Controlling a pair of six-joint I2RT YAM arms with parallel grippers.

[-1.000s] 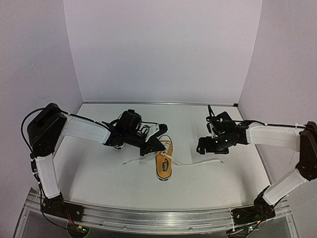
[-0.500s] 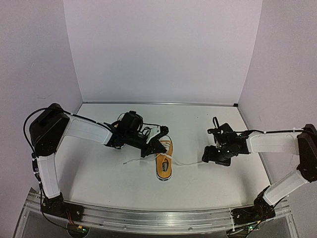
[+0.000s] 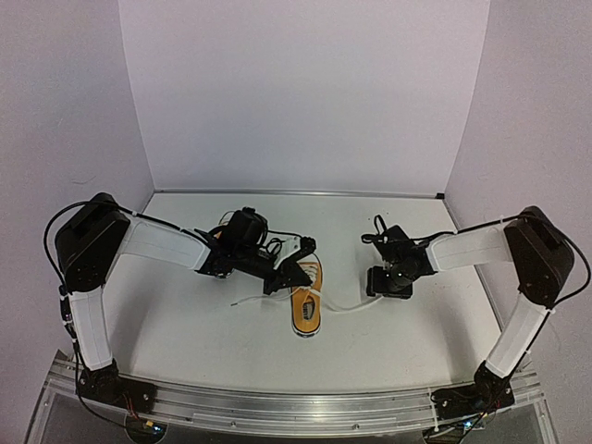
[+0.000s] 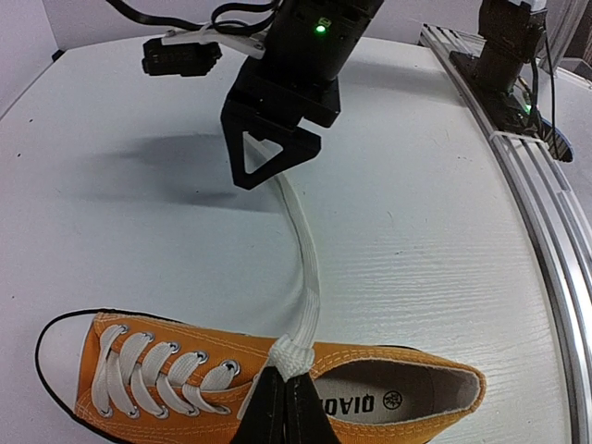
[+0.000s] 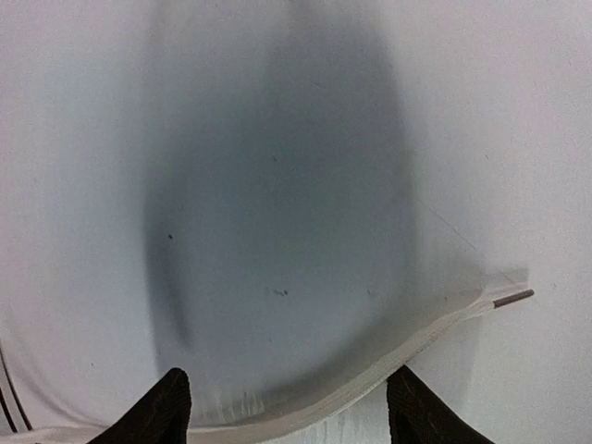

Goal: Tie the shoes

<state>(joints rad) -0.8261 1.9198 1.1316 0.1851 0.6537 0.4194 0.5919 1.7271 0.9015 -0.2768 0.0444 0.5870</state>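
One orange shoe (image 3: 307, 305) with white laces lies mid-table, toe toward the back wall. My left gripper (image 3: 294, 277) is over its tongue end. In the left wrist view the left gripper (image 4: 285, 412) is shut on the white lace (image 4: 294, 356) where it leaves the top eyelets of the shoe (image 4: 185, 370). From there that lace (image 3: 347, 307) trails right across the table to my right gripper (image 3: 382, 289). In the right wrist view the right gripper (image 5: 291, 412) stands open, low over the table, its fingertips (image 5: 168, 407) straddling the lace (image 5: 388, 365), whose aglet (image 5: 513, 298) lies to the right.
The other lace end (image 3: 245, 301) lies loose on the table left of the shoe. An aluminium rail (image 3: 277, 407) runs along the near edge. Walls close off the back and both sides. The right arm's body (image 4: 287, 83) hangs over the table right of the shoe.
The right gripper has swung left and come down over the trailing lace, its jaws narrowing. The left gripper has kept its hold at the shoe.
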